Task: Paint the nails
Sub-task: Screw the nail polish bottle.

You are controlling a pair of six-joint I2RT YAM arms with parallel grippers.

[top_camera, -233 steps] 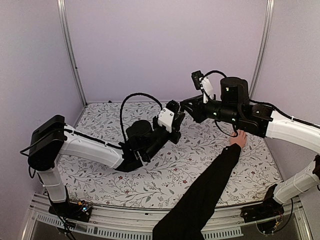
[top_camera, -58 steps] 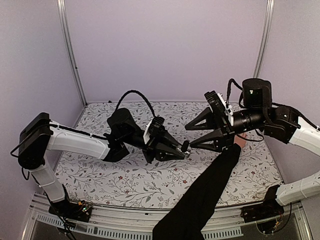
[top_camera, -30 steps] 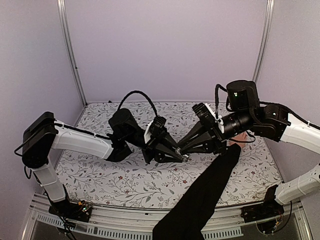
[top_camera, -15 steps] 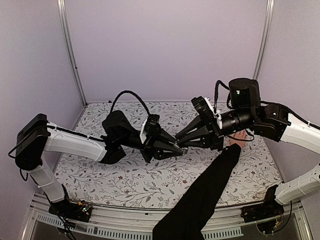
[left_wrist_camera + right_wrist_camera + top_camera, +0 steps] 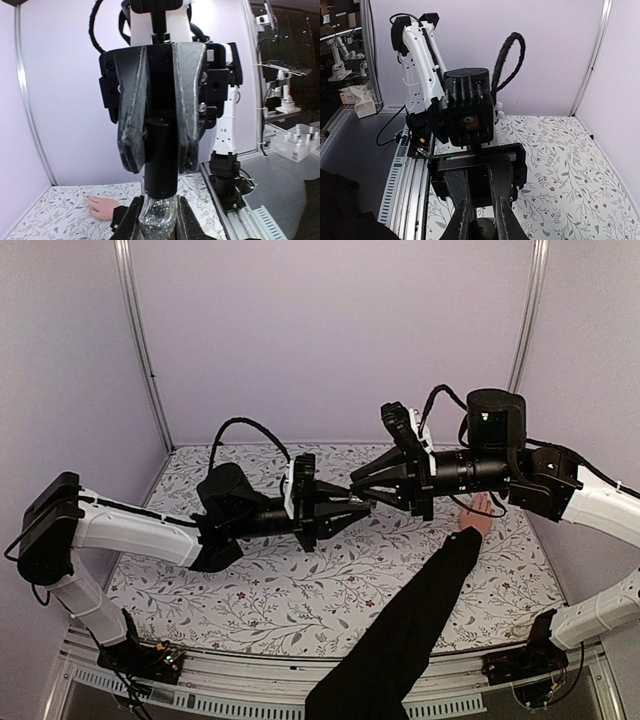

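Above the floral table (image 5: 300,590), left gripper (image 5: 348,510) clamps the bottle (image 5: 159,217), right gripper (image 5: 372,490) pinches its cap (image 5: 160,160), likely to unscrew it.

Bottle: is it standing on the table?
No, the left gripper holds the bottle above the table, with the right gripper shut on its cap.

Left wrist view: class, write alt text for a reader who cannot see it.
The right arm's jaws, pointing down, are closed on the tall black cap of a glittery bottle, which the left arm's jaws grip from below. Behind, a bare hand in a black sleeve lies on the floral table.
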